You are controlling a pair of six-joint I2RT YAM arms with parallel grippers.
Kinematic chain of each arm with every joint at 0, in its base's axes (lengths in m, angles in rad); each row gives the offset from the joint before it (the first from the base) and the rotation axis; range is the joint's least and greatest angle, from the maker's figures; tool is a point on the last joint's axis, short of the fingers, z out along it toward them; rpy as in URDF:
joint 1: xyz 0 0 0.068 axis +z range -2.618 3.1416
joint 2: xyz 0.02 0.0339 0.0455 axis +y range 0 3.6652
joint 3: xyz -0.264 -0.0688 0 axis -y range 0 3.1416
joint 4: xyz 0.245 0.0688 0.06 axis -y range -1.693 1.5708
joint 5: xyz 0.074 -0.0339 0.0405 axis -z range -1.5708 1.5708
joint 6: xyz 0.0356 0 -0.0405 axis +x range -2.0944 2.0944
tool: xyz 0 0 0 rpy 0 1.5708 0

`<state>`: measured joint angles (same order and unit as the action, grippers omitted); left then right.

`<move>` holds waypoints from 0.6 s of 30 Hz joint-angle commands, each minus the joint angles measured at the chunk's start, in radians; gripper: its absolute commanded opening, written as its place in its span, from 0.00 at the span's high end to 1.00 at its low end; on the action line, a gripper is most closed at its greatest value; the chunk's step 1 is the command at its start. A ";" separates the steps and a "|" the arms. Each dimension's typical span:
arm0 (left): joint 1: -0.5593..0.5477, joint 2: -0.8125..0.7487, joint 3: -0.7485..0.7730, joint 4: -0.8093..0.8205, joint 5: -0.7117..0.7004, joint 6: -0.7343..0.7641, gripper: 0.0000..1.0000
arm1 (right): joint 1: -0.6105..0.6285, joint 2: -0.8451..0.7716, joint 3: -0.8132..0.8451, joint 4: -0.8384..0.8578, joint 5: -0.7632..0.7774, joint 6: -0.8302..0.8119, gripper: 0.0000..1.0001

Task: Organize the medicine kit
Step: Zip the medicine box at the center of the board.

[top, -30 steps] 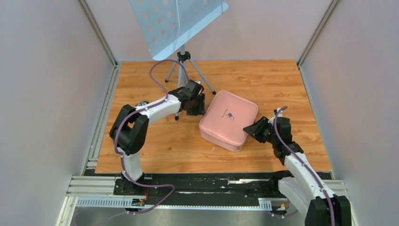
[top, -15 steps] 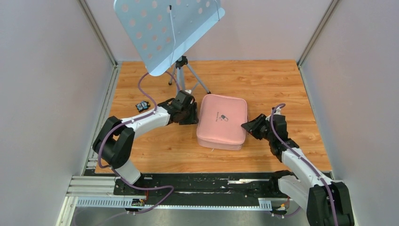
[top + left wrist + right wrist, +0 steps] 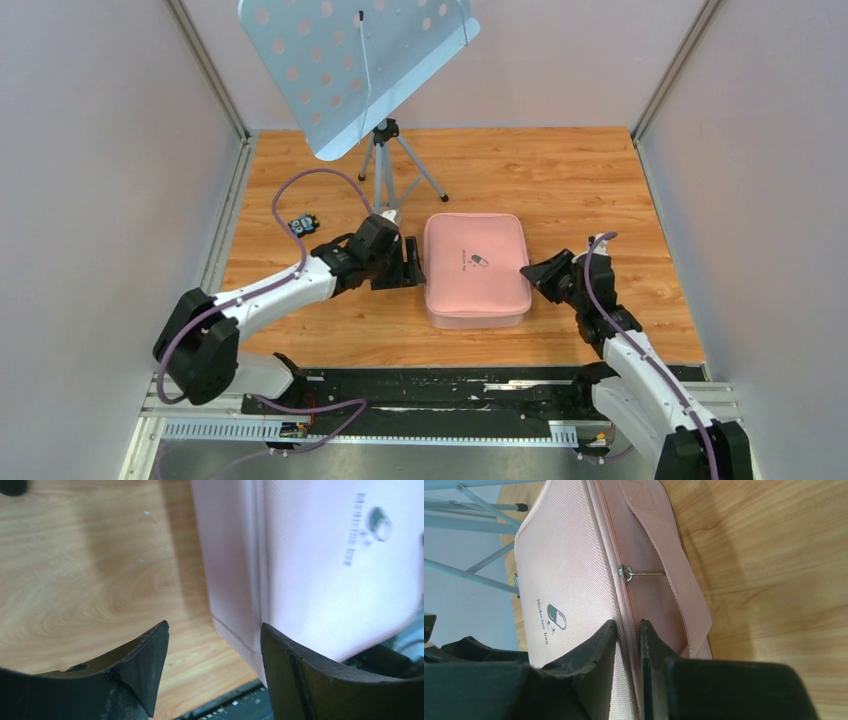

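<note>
The medicine kit (image 3: 476, 268), a pink zipped case with a pill logo, lies flat and shut mid-table. My left gripper (image 3: 411, 262) is at its left side, open; in the left wrist view the case's side wall (image 3: 235, 580) reaches partly into the gap of the left gripper (image 3: 214, 640). My right gripper (image 3: 531, 271) is at the case's right edge. In the right wrist view the right gripper (image 3: 628, 626) pinches the zipper seam of the kit (image 3: 564, 560), below the metal zipper pull (image 3: 626, 571) and beside the carry strap (image 3: 664, 555).
A music stand with a perforated pale-blue tray (image 3: 355, 65) stands on a tripod (image 3: 385, 165) behind the case. A small black object (image 3: 303, 224) lies at the left. Grey walls enclose the wooden table (image 3: 620, 190); a black rail (image 3: 450, 385) runs along the near edge.
The case has turned square and slid nearer. My left gripper has opened wider and drawn back to the left. My right gripper has narrowed onto the case's seam.
</note>
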<state>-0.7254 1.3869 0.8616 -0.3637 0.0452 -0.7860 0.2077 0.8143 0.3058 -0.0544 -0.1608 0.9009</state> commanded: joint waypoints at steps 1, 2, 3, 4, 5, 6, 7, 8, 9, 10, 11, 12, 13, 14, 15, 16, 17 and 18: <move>-0.035 -0.115 -0.013 0.066 0.075 -0.076 0.24 | 0.024 -0.104 -0.020 -0.102 -0.019 0.050 1.00; -0.037 -0.136 -0.020 0.055 0.073 -0.082 0.23 | 0.023 -0.140 -0.028 -0.122 -0.015 0.065 1.00; -0.041 -0.144 -0.025 0.051 0.071 -0.085 0.21 | 0.023 -0.169 -0.040 -0.132 -0.017 0.082 1.00; -0.043 -0.161 -0.033 0.042 0.072 -0.094 0.20 | 0.023 -0.198 -0.059 -0.143 -0.022 0.105 1.00; -0.045 -0.169 -0.044 0.038 0.072 -0.099 0.19 | 0.024 -0.226 -0.079 -0.149 -0.030 0.135 1.00; -0.046 -0.187 -0.050 0.033 0.071 -0.109 0.19 | 0.025 -0.258 -0.103 -0.147 -0.041 0.171 1.00; -0.046 -0.197 -0.062 0.031 0.071 -0.115 0.19 | 0.027 -0.286 -0.130 -0.140 -0.050 0.212 1.00; -0.046 -0.215 -0.068 0.027 0.070 -0.123 0.18 | 0.034 -0.317 -0.160 -0.119 -0.062 0.250 1.00; -0.046 -0.223 -0.080 0.024 0.070 -0.128 0.18 | 0.050 -0.346 -0.188 -0.090 -0.068 0.287 1.00; -0.045 -0.238 -0.085 0.020 0.074 -0.135 0.17 | 0.071 -0.368 -0.214 -0.068 -0.062 0.322 1.00; -0.046 -0.244 -0.094 0.015 0.077 -0.139 0.16 | 0.102 -0.382 -0.229 -0.048 -0.043 0.351 1.00; -0.046 -0.254 -0.099 0.009 0.085 -0.150 0.11 | 0.140 -0.386 -0.238 -0.030 -0.017 0.368 1.00; -0.046 -0.258 -0.111 0.008 0.092 -0.157 0.09 | 0.176 -0.377 -0.239 -0.007 0.015 0.378 0.99; -0.046 -0.266 -0.118 0.007 0.106 -0.173 0.03 | 0.214 -0.353 -0.234 0.019 0.047 0.386 0.97; -0.046 -0.270 -0.135 0.007 0.116 -0.183 0.02 | 0.249 -0.316 -0.224 0.041 0.072 0.387 0.92; -0.046 -0.280 -0.145 0.009 0.120 -0.206 0.01 | 0.278 -0.261 -0.208 0.094 0.089 0.384 0.88; -0.046 -0.286 -0.162 0.009 0.119 -0.219 0.00 | 0.302 -0.200 -0.191 0.141 0.099 0.378 0.85; -0.046 -0.299 -0.171 0.009 0.117 -0.244 0.00 | 0.323 -0.122 -0.166 0.186 0.101 0.363 0.83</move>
<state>-0.7708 1.1336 0.7254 -0.3550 0.1398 -0.9440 0.4438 0.5106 0.0929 -0.0143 -0.0948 1.2186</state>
